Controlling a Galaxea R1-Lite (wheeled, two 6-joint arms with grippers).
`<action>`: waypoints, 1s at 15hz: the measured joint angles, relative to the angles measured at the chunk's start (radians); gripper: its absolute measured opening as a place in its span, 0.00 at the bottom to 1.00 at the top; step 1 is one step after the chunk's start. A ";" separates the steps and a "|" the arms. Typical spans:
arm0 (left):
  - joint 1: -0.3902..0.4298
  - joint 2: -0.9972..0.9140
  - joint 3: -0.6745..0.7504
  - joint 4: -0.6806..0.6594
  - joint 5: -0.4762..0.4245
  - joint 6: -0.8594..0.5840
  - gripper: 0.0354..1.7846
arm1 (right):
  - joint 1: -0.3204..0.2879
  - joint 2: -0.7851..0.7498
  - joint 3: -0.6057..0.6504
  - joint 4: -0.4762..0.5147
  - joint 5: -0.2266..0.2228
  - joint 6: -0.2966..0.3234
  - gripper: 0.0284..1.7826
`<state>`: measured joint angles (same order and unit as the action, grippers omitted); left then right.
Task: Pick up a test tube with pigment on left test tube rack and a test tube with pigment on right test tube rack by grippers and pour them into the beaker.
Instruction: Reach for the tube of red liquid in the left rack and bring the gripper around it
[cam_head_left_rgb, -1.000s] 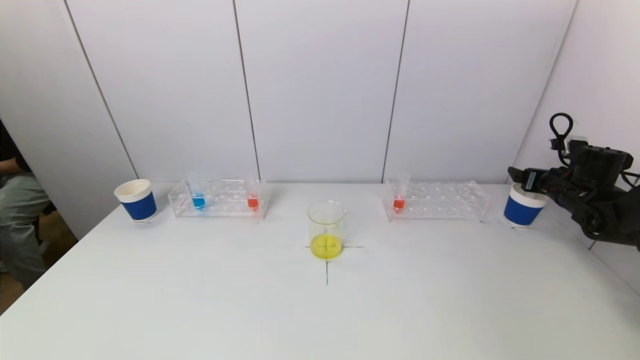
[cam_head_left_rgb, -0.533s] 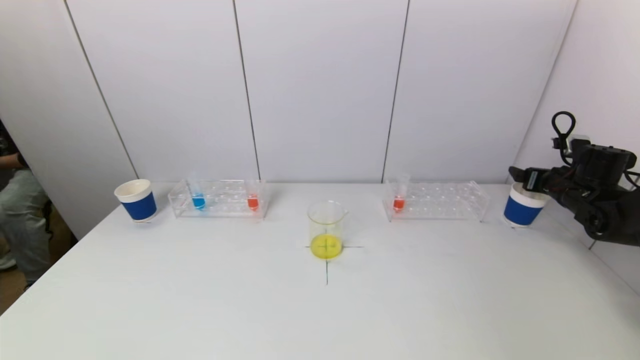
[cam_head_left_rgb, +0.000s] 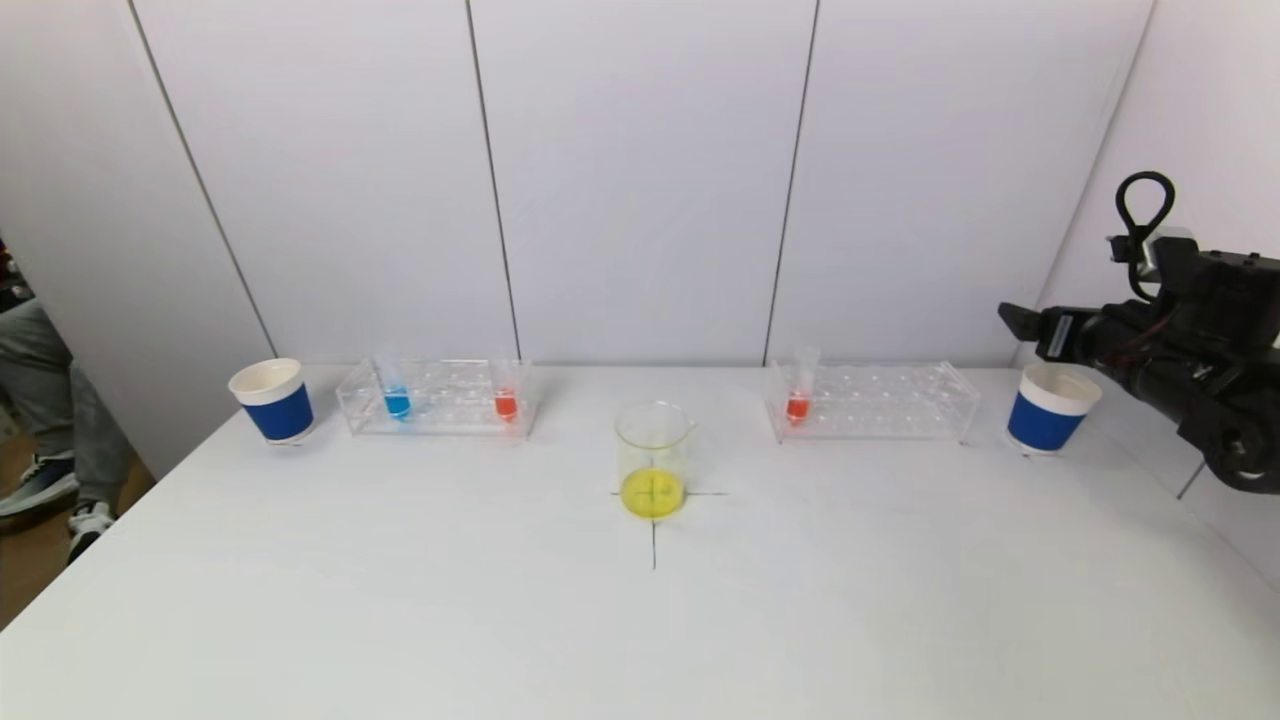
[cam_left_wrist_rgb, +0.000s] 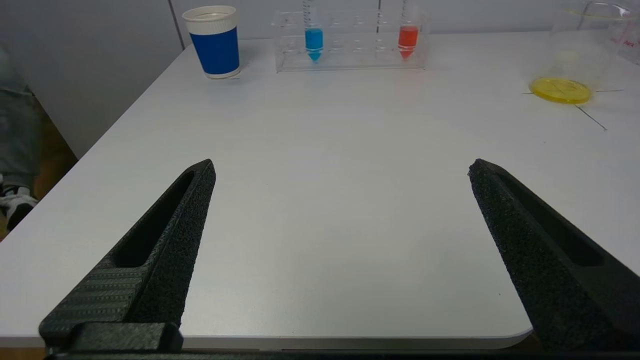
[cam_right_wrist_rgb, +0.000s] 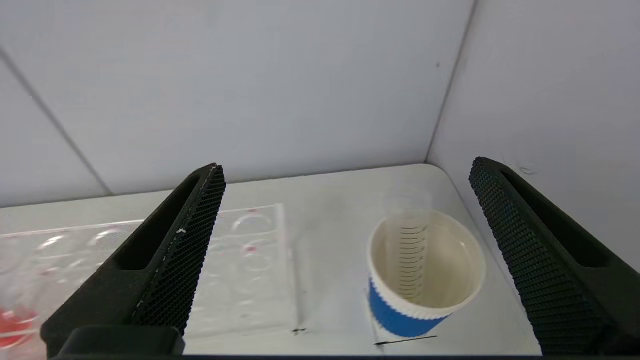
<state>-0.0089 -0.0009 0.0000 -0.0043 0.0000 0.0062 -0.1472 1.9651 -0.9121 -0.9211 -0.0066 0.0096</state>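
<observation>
The glass beaker (cam_head_left_rgb: 652, 460) with yellow liquid stands mid-table on a cross mark. The left rack (cam_head_left_rgb: 450, 412) holds a blue tube (cam_head_left_rgb: 396, 400) and a red tube (cam_head_left_rgb: 506, 402). The right rack (cam_head_left_rgb: 880, 402) holds one red tube (cam_head_left_rgb: 798, 402). My right gripper (cam_head_left_rgb: 1015, 322) is open and empty, raised above the right blue cup (cam_head_left_rgb: 1048, 412); in the right wrist view (cam_right_wrist_rgb: 347, 166) an empty clear graduated tube (cam_right_wrist_rgb: 412, 250) stands in that cup (cam_right_wrist_rgb: 400, 312). My left gripper (cam_left_wrist_rgb: 341, 167) is open and empty, raised over the table's front left edge, far from the rack (cam_left_wrist_rgb: 350, 50).
A second blue-and-white cup (cam_head_left_rgb: 273, 400) stands left of the left rack. White wall panels close the back and right side, near the right arm. A person's legs show at the far left beyond the table (cam_head_left_rgb: 400, 600).
My right gripper has risen from the rim of the right cup, uncovering the cup. The person at the left has shifted. Racks, tubes and beaker have not moved.
</observation>
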 joint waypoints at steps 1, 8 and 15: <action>0.000 0.000 0.000 0.000 0.000 0.000 0.99 | 0.034 -0.046 0.040 -0.011 -0.005 0.001 1.00; 0.000 0.000 0.000 0.000 0.000 0.000 0.99 | 0.199 -0.359 0.304 -0.056 -0.083 0.001 1.00; 0.000 0.000 0.000 0.000 0.000 0.000 0.99 | 0.178 -0.667 0.501 -0.051 -0.196 0.002 1.00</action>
<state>-0.0089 -0.0009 0.0000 -0.0043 0.0000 0.0057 0.0311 1.2983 -0.4109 -0.9726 -0.2030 0.0115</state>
